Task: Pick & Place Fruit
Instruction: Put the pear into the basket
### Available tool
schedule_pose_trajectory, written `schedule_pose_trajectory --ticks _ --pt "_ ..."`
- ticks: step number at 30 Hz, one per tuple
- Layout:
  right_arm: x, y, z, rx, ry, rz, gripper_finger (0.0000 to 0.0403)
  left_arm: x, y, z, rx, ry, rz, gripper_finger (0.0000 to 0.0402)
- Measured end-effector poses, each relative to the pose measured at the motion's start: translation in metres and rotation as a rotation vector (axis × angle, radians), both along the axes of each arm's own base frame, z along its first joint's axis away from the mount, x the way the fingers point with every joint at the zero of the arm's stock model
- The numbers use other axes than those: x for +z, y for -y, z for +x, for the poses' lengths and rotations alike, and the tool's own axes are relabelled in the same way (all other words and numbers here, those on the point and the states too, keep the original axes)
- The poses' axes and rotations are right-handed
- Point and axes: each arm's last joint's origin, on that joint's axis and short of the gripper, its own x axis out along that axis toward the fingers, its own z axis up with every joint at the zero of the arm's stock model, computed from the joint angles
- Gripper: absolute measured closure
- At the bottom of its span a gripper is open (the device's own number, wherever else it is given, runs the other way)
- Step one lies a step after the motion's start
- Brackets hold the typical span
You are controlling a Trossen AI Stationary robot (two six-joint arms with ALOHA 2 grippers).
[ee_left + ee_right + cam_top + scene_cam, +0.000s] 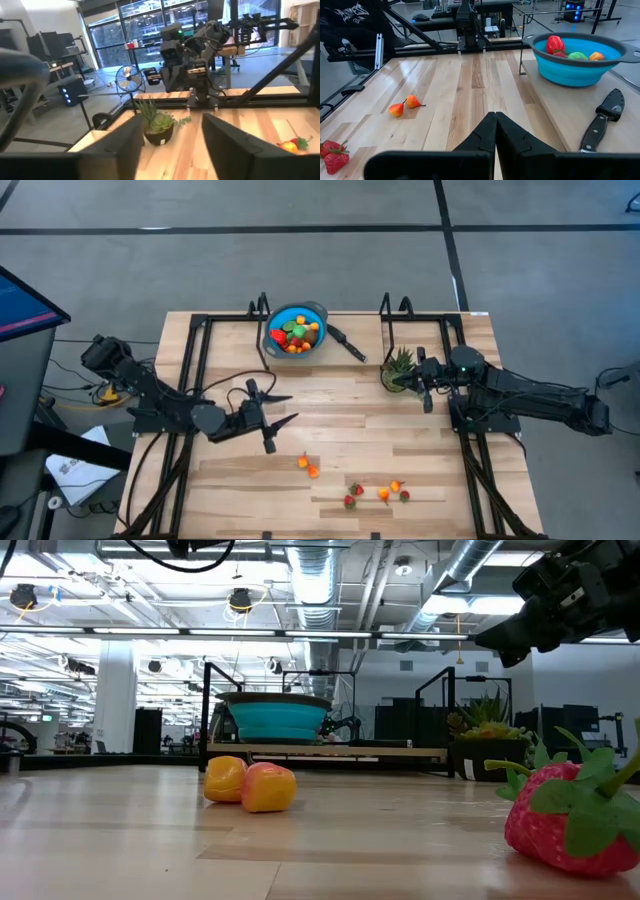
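Task partly done, by the look of it: bowl at 12 o'clock on table already holds several fruit, red, green, orange. Still loose: two orange pcs near centre-front, plus a cluster of strawberries and orange bits toward 5 o'clock.

L gripper sits at 9 o'clock side, mid-table, jaws spread apart, nothing between them. Nearest loose fruit, the orange pair, lies at approx 5 o'clock from its tips, apart, not touching.

R gripper at 3 o'clock side by plant, jaws pressed together, empty. Loose fruit well apart from it, toward 7 o'clock. Knife lies just right of bowl.
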Motion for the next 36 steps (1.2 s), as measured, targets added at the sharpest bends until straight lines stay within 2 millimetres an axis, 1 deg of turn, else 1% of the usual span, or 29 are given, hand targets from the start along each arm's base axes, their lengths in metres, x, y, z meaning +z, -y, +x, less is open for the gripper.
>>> schedule_pose_trajectory --ticks 2,5,7,10,17,26,29,33,36 --pt "0.000 0.000 0.000 0.000 0.000 0.000 0.0403 0.002 -0.003 0.000 0.007 0.011 -0.005 0.0174" --pt "0.000 0.000 0.000 0.000 0.000 -0.002 0.0403 0.002 -0.005 0.000 0.016 0.003 0.004 0.0133" --pt "0.000 0.000 0.000 0.001 0.000 -0.003 0.0403 0.004 -0.005 0.000 0.016 0.014 -0.002 0.0115" --pt "0.000 0.000 0.000 0.001 0.000 -0.003 0.0403 0.003 -0.006 0.000 0.020 0.009 0.001 0.0100" --pt "0.000 0.000 0.000 0.001 0.000 -0.002 0.0403 0.003 -0.006 0.000 0.019 0.027 -0.035 0.0100" --pt "0.000 0.000 0.000 0.000 0.000 0.000 0.0403 0.001 -0.006 0.001 0.007 0.004 -0.014 0.0104" --pt "0.000 0.000 0.000 -0.001 0.000 0.001 0.0403 0.002 -0.006 0.002 -0.067 0.005 -0.012 0.0110" --pt "0.000 0.000 0.000 -0.002 0.000 0.008 0.0403 0.001 -0.016 0.009 -0.137 0.007 -0.045 0.0116" --pt "0.000 0.000 0.000 -0.002 0.000 0.008 0.0403 -0.005 -0.027 0.014 -0.166 -0.036 -0.081 0.0116"
